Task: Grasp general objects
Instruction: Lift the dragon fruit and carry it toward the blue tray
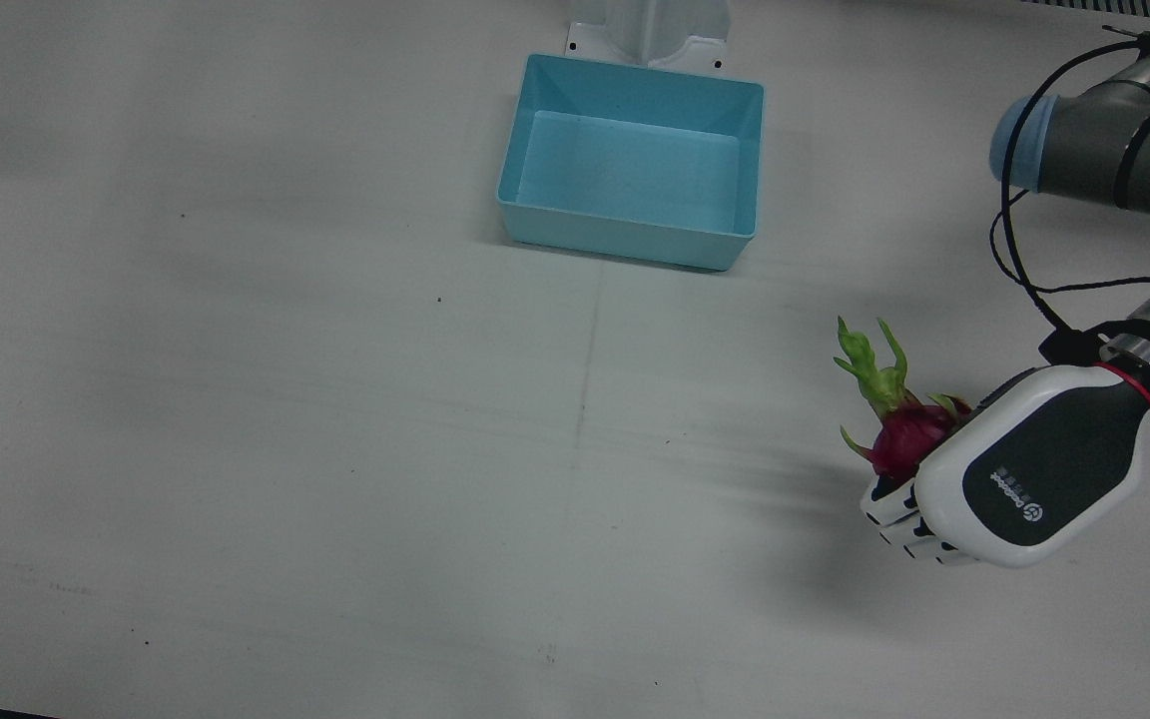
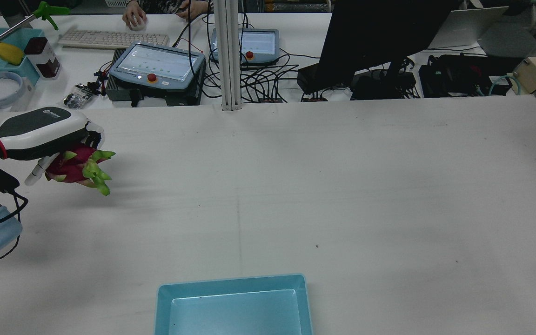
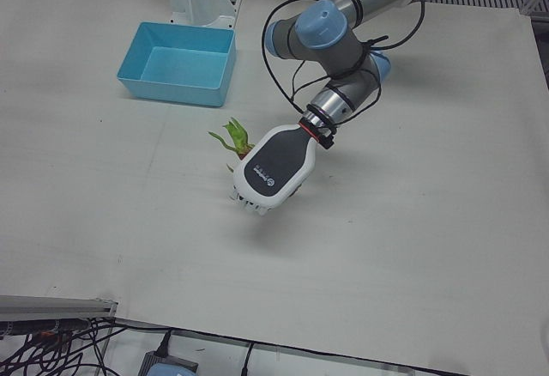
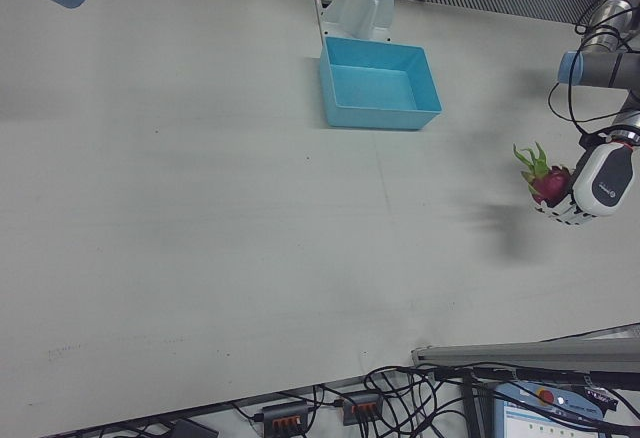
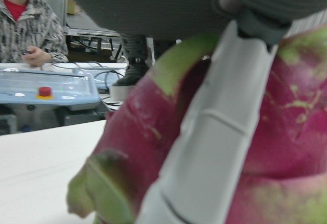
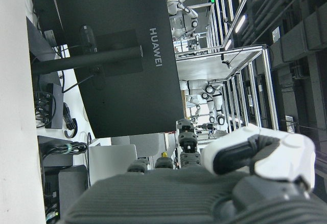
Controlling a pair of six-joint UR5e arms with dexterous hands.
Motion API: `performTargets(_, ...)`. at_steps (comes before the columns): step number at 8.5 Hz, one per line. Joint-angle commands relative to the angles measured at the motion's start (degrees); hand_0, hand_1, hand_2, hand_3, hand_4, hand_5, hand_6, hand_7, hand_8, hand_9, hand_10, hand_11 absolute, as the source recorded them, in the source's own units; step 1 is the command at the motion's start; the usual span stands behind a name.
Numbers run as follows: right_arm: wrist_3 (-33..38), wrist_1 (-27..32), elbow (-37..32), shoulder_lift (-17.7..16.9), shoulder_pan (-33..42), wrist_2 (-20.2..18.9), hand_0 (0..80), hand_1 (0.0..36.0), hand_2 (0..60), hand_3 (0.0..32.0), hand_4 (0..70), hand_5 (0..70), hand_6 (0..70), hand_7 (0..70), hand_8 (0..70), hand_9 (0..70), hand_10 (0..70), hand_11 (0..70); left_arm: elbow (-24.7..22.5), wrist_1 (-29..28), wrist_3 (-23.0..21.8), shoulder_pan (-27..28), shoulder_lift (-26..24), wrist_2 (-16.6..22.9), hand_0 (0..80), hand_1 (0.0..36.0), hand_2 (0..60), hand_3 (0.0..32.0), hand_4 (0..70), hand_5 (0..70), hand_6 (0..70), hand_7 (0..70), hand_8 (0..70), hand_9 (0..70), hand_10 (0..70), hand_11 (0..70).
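A magenta dragon fruit with green leafy tips is held in my left hand, whose fingers are closed around it. The hand holds it above the table at the robot's left side, as the rear view shows for the fruit and hand. The left hand view shows the fruit close up with a white finger across it. It also shows in the left-front view and the right-front view. My right hand shows only in its own view, raised and empty, with its fingers apart.
An empty light-blue bin stands near the robot's side of the table, at its middle. Beyond the far table edge are teach pendants, a monitor and cables.
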Motion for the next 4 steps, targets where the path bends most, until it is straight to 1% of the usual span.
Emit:
performTargets(1, 0.0, -0.1, 0.0, 0.0, 0.0, 0.0, 0.0, 0.0, 0.0, 0.0, 0.0, 0.0, 0.0, 0.0, 0.0, 0.0, 0.0, 0.0, -5.0, 3.8, -7.5, 11.5, -5.3, 3.8, 80.0, 36.0, 60.0, 0.0, 47.6, 70.0, 70.0, 70.0, 70.0, 70.0, 49.4, 70.0)
performTargets(2, 0.0, 0.0, 0.0, 0.0, 0.0, 0.0, 0.0, 0.0, 0.0, 0.0, 0.0, 0.0, 0.0, 0.0, 0.0, 0.0, 0.0, 0.0, -5.1, 7.1, -7.9, 15.6, -7.7, 3.9, 80.0, 36.0, 60.0, 0.0, 48.2, 70.0, 70.0, 70.0, 70.0, 70.0, 49.6, 70.0)
performTargets(3, 0.0, -0.1, 0.1, 0.0, 0.0, 0.0, 0.0, 0.0, 0.0, 0.0, 0.0, 0.0, 0.0, 0.0, 0.0, 0.0, 0.0, 0.0, -5.1, 9.8, -7.9, 18.9, -10.5, 4.6, 80.0, 36.0, 60.0, 0.0, 50.6, 70.0, 70.0, 70.0, 70.0, 70.0, 49.7, 70.0)
performTargets(4, 0.0, -0.1, 0.1, 0.0, 0.0, 0.0, 0.0, 0.0, 0.0, 0.0, 0.0, 0.0, 0.0, 0.0, 0.0, 0.0, 0.0, 0.0, -5.5, 10.3, -8.2, 21.1, -11.6, 7.6, 80.0, 36.0, 60.0, 0.0, 53.6, 70.0, 70.0, 70.0, 70.0, 70.0, 49.9, 70.0)
